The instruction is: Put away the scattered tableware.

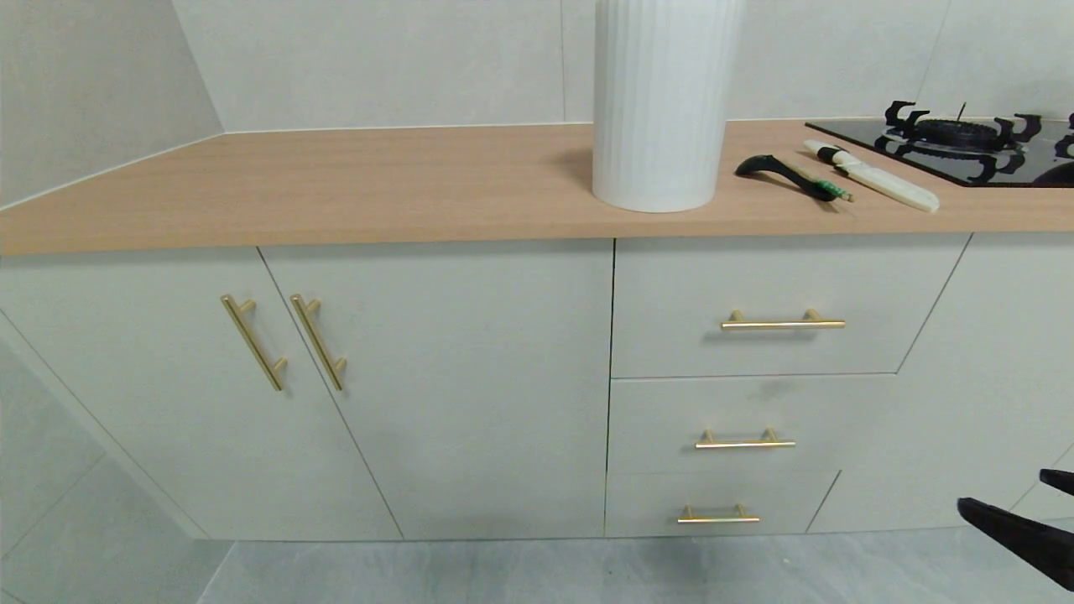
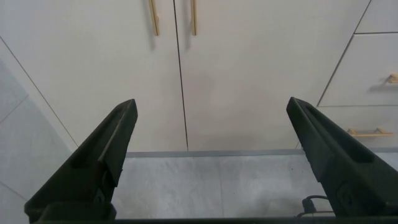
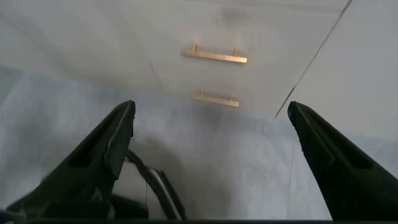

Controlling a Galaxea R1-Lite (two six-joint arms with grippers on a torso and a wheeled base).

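Observation:
On the wooden countertop (image 1: 336, 184), right of a tall white ribbed container (image 1: 659, 101), lie the loose utensils: a black-handled tool (image 1: 780, 174), a thin stick with a green band (image 1: 829, 186) and a white knife-like piece (image 1: 877, 178). My right gripper (image 1: 1003, 489) hangs low at the right, near the floor and far below them; it is open (image 3: 211, 109) and empty, facing the lower drawers. My left gripper (image 2: 211, 106) is open and empty too, held low before the cabinet doors (image 2: 180, 68).
A black gas hob (image 1: 965, 143) sits at the counter's far right. Below the counter are two doors with gold handles (image 1: 252, 340) and three drawers, the top drawer handle (image 1: 782, 322) directly under the utensils. Grey floor lies in front.

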